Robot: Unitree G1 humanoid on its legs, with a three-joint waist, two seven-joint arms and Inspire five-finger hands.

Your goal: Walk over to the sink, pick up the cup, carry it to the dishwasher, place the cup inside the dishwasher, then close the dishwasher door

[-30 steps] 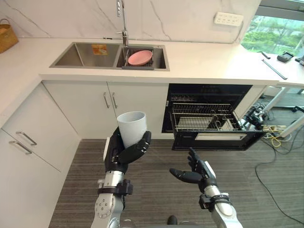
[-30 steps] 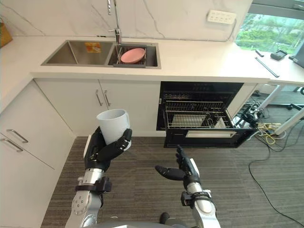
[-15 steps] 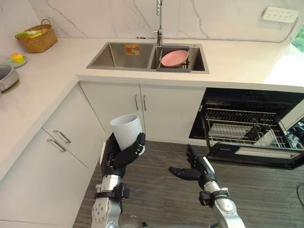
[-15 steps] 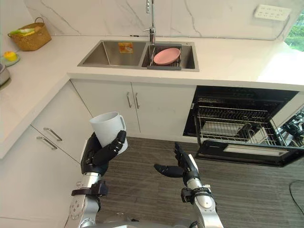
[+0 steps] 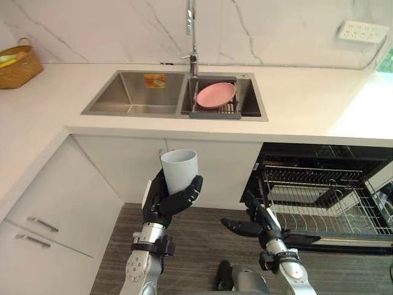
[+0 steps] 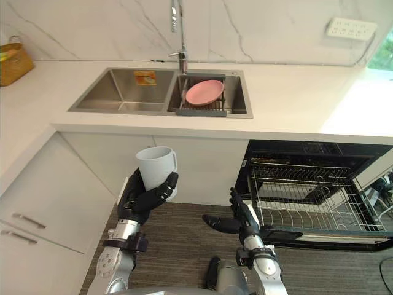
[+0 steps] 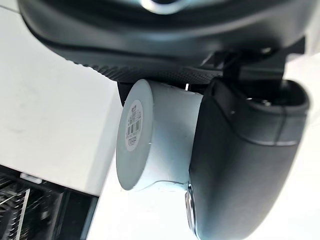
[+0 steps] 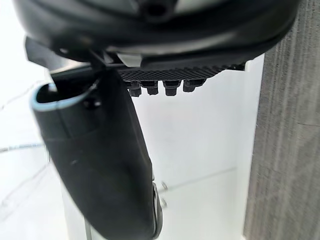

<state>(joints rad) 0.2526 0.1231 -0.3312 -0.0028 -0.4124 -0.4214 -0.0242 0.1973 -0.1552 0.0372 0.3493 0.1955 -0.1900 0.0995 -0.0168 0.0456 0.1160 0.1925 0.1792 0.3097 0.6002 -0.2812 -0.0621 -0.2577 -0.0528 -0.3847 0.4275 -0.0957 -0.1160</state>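
My left hand [image 5: 167, 203] is shut on a pale grey cup [image 5: 180, 170], holding it upright in front of the white cabinet doors below the sink [image 5: 132, 95]. The left wrist view shows the cup's [image 7: 155, 132] base and side between thumb and fingers. To the right, my right hand [image 5: 252, 222] hangs open with relaxed fingers, holding nothing, just left of the dishwasher [image 5: 325, 190]. The dishwasher door [image 6: 325, 236] is folded down and its wire rack [image 6: 307, 200] is pulled out.
A pink plate [image 5: 215, 94] rests on a rack in the sink's right basin under the tap [image 5: 192, 24]. A wicker basket [image 5: 15, 61] stands on the counter at far left. White drawers [image 5: 43, 215] flank my left. Striped dark floor lies below.
The camera has swung and the whole picture has shifted: the sink and dishwasher now sit closer. The cup stays in my left hand; the right hand keeps its pose.
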